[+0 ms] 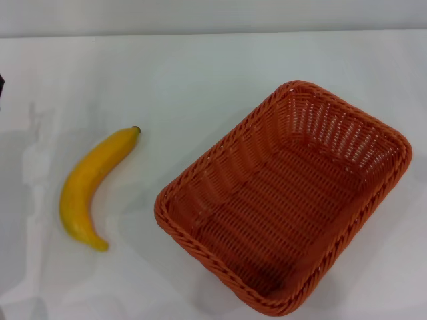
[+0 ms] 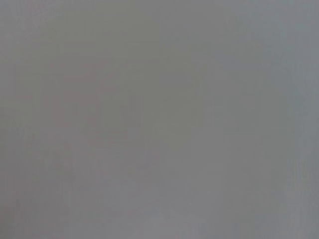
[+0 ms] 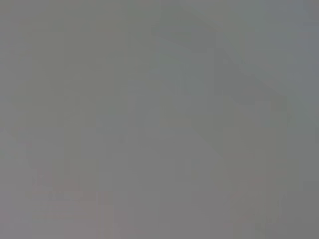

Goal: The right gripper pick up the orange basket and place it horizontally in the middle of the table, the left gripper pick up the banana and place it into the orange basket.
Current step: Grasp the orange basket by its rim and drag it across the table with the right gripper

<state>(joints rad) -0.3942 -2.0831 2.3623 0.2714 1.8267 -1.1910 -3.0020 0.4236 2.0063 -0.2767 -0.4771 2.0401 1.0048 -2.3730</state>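
Note:
The orange basket sits empty on the white table, right of centre and turned diagonally, its long side running from near left to far right. The banana lies on the table to the left of the basket, clear of it, with its dark tip pointing to the far side. A dark sliver at the left edge of the head view may belong to the left arm. Neither gripper shows in any view. Both wrist views give only a plain grey surface.
Only the banana and the basket lie on the table. A pale wall band runs along the table's far edge.

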